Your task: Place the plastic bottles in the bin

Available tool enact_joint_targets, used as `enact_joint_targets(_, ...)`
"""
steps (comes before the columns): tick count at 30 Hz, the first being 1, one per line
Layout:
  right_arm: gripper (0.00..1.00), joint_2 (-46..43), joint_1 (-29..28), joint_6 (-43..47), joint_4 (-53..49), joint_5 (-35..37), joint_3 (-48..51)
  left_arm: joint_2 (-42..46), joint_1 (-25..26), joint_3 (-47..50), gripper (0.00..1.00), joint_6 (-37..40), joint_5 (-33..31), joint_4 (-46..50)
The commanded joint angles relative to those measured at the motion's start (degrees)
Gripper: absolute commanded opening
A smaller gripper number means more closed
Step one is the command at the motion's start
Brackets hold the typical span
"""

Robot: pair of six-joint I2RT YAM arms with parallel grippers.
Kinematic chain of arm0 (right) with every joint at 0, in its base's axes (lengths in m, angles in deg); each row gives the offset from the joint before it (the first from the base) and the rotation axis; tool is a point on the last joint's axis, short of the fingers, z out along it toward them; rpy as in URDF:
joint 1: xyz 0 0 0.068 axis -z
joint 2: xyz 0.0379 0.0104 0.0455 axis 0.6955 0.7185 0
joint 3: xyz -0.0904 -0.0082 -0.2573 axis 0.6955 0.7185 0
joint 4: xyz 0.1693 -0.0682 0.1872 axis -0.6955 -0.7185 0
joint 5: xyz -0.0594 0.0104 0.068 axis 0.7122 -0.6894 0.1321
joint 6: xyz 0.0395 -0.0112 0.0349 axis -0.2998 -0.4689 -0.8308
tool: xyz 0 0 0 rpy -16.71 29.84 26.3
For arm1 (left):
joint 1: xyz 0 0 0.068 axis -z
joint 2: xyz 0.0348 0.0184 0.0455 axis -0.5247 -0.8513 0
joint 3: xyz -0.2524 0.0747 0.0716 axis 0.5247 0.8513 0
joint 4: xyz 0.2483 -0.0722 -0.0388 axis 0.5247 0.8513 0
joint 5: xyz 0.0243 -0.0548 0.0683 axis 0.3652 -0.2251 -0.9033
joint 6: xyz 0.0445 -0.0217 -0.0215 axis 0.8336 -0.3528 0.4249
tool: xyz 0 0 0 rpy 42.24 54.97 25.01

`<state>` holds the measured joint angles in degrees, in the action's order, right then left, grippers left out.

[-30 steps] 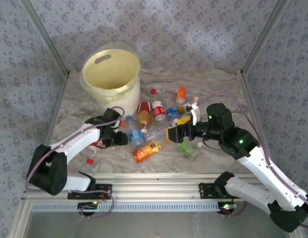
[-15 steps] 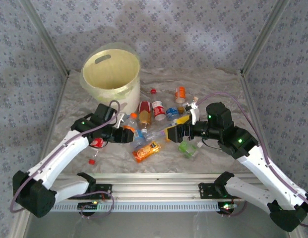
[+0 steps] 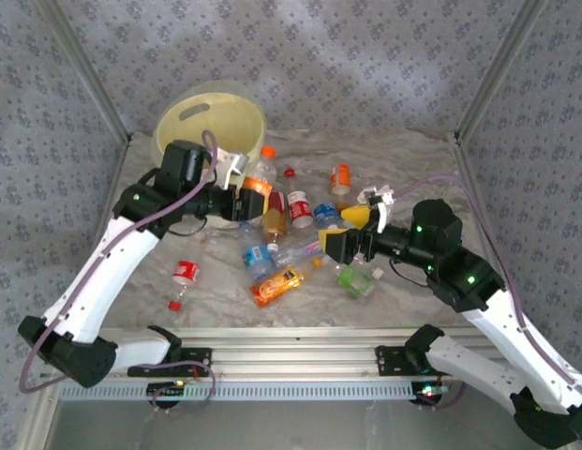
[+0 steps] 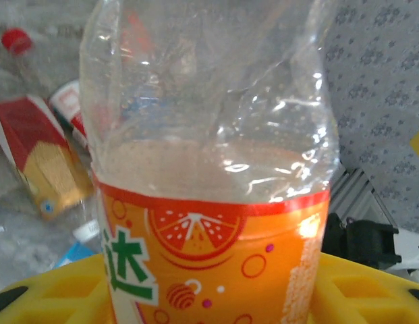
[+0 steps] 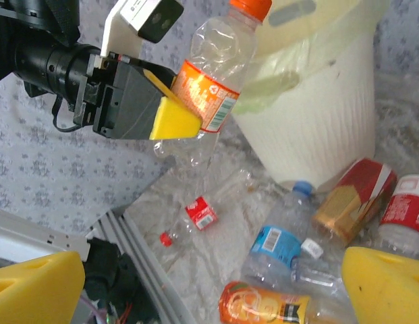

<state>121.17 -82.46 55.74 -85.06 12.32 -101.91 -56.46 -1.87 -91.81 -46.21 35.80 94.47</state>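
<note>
Three walls of grey-blue fabric printed with small pale floral motifs (image 3: 365, 56) closed in the space. The back wall carried a faint darker patch (image 3: 272, 37) near its top. Slim silver aluminium posts leaned along the left (image 3: 92, 80) and right (image 3: 499, 66) back corners. The desk lay under a crumpled whitish-grey sheet (image 3: 412, 155), wrinkled all over. A ribbed silver aluminium rail (image 3: 300, 342) ran along its near edge. The light was soft and even, leaving only weak shadows on the sheet. The same patterned fabric filled the background of both wrist views.
</note>
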Motion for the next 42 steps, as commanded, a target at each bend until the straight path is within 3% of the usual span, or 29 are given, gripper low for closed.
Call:
enact_joint_targets(1,1.00,-1.7,-0.4,0.1,4.4,4.2,-0.3,-3.3,-0.3,-7.0,0.47,2.9,-0.7,0.4)
enact_joint_targets(16,1.00,-1.2,-0.1,1.4,5.5,7.2,-2.4,-19.1,-10.2,-33.5,0.47,12.2,-10.1,9.7)
enact_joint_targets(27,1.00,0.7,-0.1,1.6,4.4,4.9,-4.0,-30.8,-18.0,-42.7,0.47,17.4,-12.9,15.8)
enact_joint_targets(42,1.00,1.6,-0.2,0.8,3.7,5.1,-3.5,-42.6,-18.9,-44.0,0.47,15.7,-25.1,21.7)
